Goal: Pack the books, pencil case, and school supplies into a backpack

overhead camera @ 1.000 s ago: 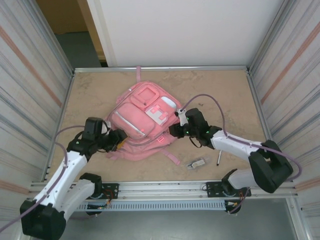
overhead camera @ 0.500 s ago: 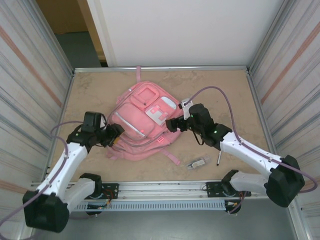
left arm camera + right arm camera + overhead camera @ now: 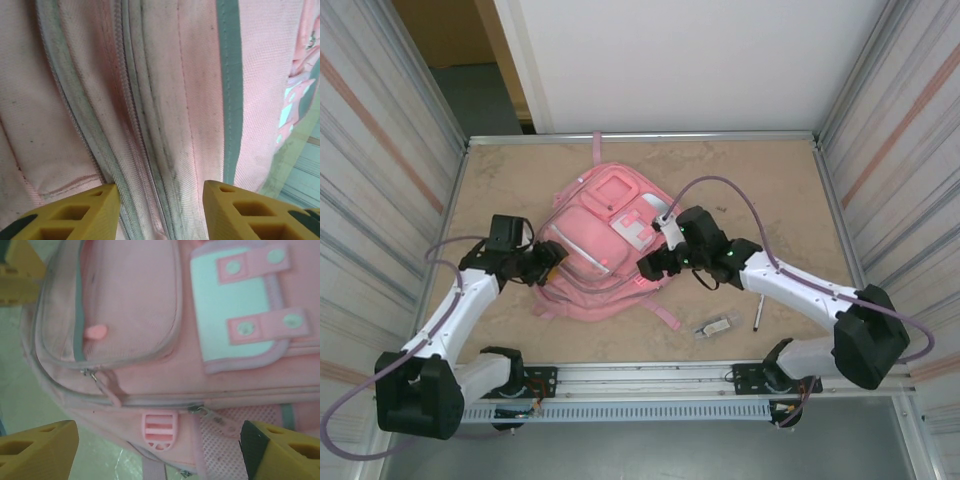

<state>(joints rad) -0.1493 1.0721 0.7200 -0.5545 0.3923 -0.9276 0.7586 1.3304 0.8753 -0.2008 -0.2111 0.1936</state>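
The pink backpack [image 3: 605,240] lies flat in the middle of the table [image 3: 520,170], front pockets up and straps trailing toward the near edge.

The left arm rises from its base at the near left. Its white forearm slants up and away, and the wrist bends right to bring the left gripper [image 3: 545,265] against the backpack's left edge. In the left wrist view the backpack [image 3: 165,90] is pressed close. The left gripper [image 3: 161,192] has its yellow fingers apart, with a zip seam [image 3: 135,125] running down between them. I cannot tell whether they pinch the fabric.

The right arm folds at an elbow far out on the right, and its forearm reaches left across the table. This puts the right gripper [image 3: 650,268] over the backpack's near right corner. In the right wrist view the right gripper [image 3: 159,440] is spread wide and holds nothing. The backpack [image 3: 150,300] is beneath it, showing a pale mint pocket flap [image 3: 232,305], a zip pull [image 3: 102,382] and a pink buckle [image 3: 159,429].

On the bare table near the right arm lie a slim white pen [image 3: 757,316] and a small clear-and-grey oblong item [image 3: 715,326]. They are near each other and clear of the backpack.
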